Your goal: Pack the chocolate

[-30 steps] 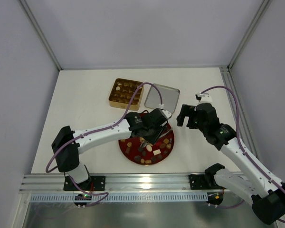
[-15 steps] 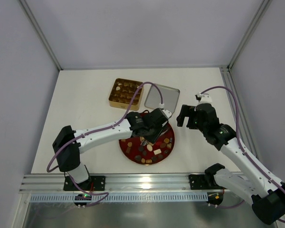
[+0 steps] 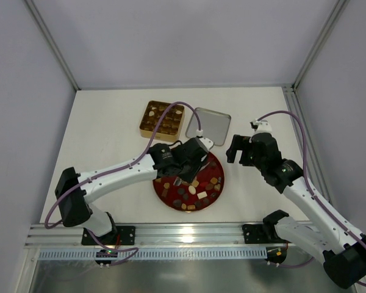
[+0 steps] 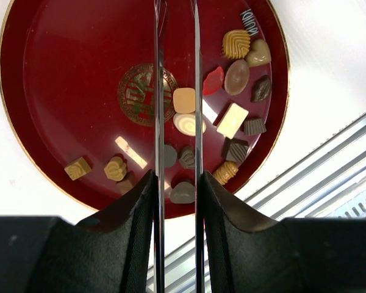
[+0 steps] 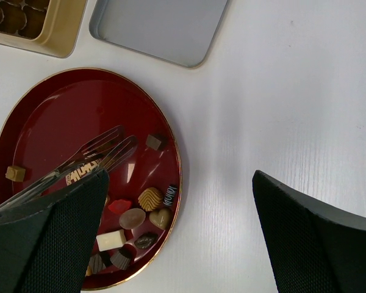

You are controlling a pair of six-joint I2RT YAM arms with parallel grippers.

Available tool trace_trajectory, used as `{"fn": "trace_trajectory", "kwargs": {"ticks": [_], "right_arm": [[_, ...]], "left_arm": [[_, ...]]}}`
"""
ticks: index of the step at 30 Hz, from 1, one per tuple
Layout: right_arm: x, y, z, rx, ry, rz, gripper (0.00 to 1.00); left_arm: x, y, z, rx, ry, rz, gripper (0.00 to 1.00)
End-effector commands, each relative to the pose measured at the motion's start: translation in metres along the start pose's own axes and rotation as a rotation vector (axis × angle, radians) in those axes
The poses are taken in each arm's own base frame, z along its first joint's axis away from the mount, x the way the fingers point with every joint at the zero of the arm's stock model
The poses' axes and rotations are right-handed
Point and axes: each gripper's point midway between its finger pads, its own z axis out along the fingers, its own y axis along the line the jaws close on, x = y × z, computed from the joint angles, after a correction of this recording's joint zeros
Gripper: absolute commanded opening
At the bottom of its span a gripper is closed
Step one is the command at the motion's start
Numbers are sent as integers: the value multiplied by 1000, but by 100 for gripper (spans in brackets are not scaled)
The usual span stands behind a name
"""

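The chocolates (image 3: 199,187) lie mostly on the near right part of the round dark-red plate (image 3: 160,194). They show close up in the left wrist view (image 4: 184,101) and the right wrist view (image 5: 150,198). My left gripper (image 3: 183,176) is shut on metal tongs (image 4: 195,91), which it holds over the plate (image 4: 67,79). The forked tong tips (image 5: 110,141) are slightly apart with nothing between them. My right gripper (image 3: 238,150) is open and empty above the bare table, right of the plate (image 5: 61,116).
A square gold tin (image 3: 163,119) holding several chocolates stands behind the plate. Its grey lid (image 3: 208,126) lies upside down to its right. Both show at the top of the right wrist view, the tin (image 5: 43,30) and the lid (image 5: 158,24). Aluminium rails (image 3: 171,235) line the near edge.
My left arm has swung left and drawn the tongs back towards the plate's middle. The right arm has not moved.
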Motion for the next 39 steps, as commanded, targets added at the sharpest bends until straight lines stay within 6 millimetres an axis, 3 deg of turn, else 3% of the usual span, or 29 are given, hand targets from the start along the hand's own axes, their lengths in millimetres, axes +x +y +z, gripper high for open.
{"fn": "trace_trajectory", "kwargs": {"ticks": [1, 17, 39], "right_arm": [[-8, 5, 1, -21, -31, 15, 100], [-8, 1, -2, -8, -37, 9, 100], [-7, 0, -2, -7, -38, 6, 100]], "left_arm": [[1, 4, -11, -12, -21, -8, 35], [-18, -15, 4, 38, -16, 17, 40], [-21, -21, 23, 36, 10, 25, 39]]}}
